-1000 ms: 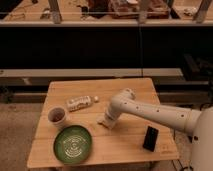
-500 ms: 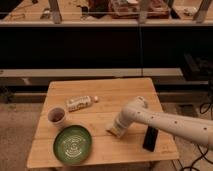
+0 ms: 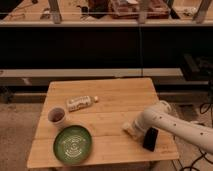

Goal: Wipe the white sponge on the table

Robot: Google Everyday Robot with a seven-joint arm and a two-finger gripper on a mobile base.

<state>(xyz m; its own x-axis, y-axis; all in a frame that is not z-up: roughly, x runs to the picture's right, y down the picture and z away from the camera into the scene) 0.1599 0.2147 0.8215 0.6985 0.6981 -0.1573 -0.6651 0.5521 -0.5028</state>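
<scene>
Gripper (image 3: 132, 127) has slid sponge (image 3: 129, 132) from table (image 3: 112, 97) centre toward right edge; wipe progressing. Grip unclear.

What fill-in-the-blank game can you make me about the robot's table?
The plate on the table is ____.
The bottle lies on its ____, not upright.
The claw is low at the white sponge, between the plate and a ____ upright block.
Missing words: green, side, black.
</scene>
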